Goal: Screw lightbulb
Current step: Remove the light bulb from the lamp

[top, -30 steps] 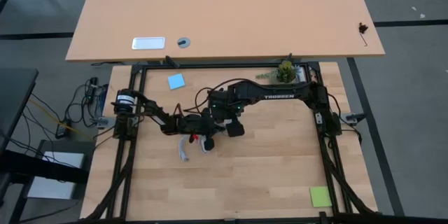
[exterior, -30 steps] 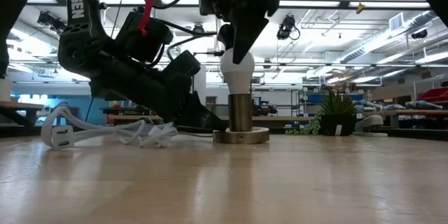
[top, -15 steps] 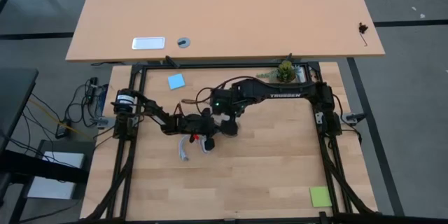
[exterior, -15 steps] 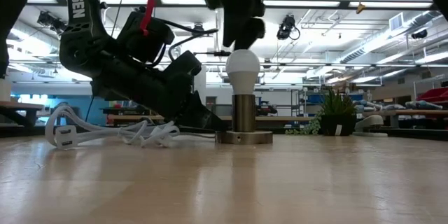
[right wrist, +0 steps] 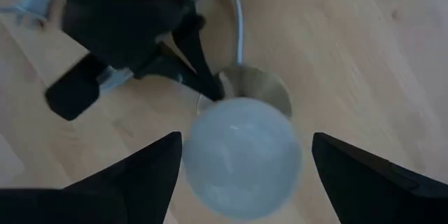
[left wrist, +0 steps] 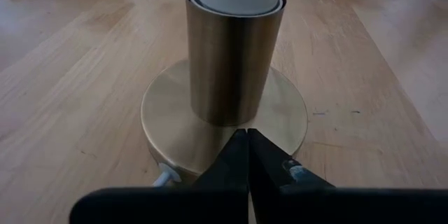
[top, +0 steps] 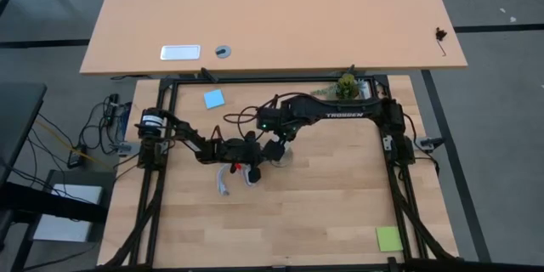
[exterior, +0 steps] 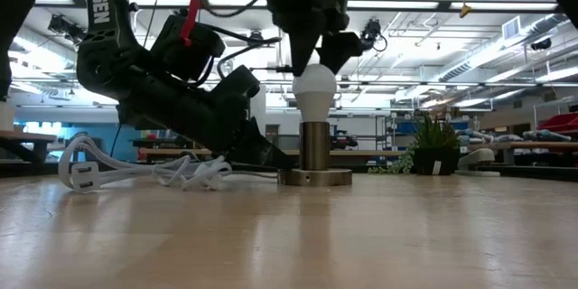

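Directly beneath the spread right gripper (right wrist: 241,157), the lightbulb (right wrist: 241,155), untouched.

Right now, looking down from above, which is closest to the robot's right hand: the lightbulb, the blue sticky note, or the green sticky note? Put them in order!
From the right hand, seen from above:
1. The lightbulb, right under the open hand, sitting in its brass socket.
2. The blue sticky note, toward the table's back left.
3. The green sticky note, far off in the front right corner.

A large tan desk (top: 272,17) stands beyond the work table on grey floor (top: 501,119); cables (top: 93,136) trail beside it; in the low view, bright ceiling lights (exterior: 470,4), shelving (exterior: 411,131) and a potted plant (exterior: 436,143) fill the hall.
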Motion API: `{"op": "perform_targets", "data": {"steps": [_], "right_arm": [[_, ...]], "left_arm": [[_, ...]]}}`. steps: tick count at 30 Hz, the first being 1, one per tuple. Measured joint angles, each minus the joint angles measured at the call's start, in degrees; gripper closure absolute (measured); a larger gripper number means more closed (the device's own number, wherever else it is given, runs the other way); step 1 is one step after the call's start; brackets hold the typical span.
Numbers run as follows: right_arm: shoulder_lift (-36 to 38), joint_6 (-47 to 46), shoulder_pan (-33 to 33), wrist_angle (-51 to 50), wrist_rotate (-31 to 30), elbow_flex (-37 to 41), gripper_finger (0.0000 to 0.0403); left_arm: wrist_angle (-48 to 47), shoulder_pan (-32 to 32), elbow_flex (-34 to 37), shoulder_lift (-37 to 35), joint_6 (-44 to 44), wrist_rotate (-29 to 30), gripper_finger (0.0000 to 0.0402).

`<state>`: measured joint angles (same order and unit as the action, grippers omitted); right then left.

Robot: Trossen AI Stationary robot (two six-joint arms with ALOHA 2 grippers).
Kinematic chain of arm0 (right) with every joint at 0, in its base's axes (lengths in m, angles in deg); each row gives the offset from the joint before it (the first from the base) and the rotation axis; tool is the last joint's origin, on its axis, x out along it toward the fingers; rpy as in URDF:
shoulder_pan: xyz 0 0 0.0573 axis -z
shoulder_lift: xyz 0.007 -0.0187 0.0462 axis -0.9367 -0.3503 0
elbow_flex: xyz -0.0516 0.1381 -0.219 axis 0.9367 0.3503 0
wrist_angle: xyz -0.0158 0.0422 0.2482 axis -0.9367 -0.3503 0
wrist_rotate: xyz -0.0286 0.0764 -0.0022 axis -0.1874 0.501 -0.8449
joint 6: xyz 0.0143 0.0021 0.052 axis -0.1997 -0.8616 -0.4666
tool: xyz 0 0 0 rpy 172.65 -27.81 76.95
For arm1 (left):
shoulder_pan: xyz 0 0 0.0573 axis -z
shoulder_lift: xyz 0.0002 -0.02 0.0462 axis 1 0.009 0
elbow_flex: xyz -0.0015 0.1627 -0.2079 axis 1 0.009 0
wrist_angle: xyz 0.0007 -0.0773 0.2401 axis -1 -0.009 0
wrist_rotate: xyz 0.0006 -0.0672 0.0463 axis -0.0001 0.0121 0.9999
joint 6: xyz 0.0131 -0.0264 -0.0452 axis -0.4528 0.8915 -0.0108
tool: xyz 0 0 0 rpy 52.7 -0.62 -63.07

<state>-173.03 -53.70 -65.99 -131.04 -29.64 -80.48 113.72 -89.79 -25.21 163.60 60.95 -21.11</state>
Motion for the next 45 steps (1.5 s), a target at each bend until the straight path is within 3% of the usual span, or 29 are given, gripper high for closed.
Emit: {"op": "perform_targets", "data": {"steps": [10,15,23,28,31,34,41,45], "right_arm": [[-0.1,0.6,0.0,2.2,0.0,3.4,0.0066],[-0.1,4.0,0.0,2.4,0.0,3.8,0.0080],[-0.1,24.8,0.0,2.9,0.0,3.8,0.0125],[-0.1,43.1,0.0,3.9,0.0,3.8,0.0113],[-0.1,49.6,-0.1,4.1,0.0,3.8,0.0105],[-0.1,48.7,-0.3,4.1,-0.1,3.7,0.0096],[0.2,36.4,-0.8,1.9,-0.6,-0.9,0.0077],[0.3,19.7,-0.7,0.0,-0.2,-4.9,0.0070]], "left_arm": [[0.2,-0.1,0.0,0.0,0.0,0.0,0.0401],[0.2,-0.1,0.0,0.0,0.0,0.0,0.0401],[0.0,-0.1,0.0,0.0,0.0,0.0,0.0401],[0.0,-0.1,0.0,0.0,0.0,0.0,0.0401],[0.1,-0.1,0.0,0.0,0.0,-0.7,0.0401],[0.0,-0.1,0.0,0.0,0.0,-0.8,0.0401],[-0.1,-0.1,0.0,0.0,-0.1,-0.9,0.0401],[-0.1,-0.1,0.0,0.0,-0.1,-0.9,0.0401]]}}
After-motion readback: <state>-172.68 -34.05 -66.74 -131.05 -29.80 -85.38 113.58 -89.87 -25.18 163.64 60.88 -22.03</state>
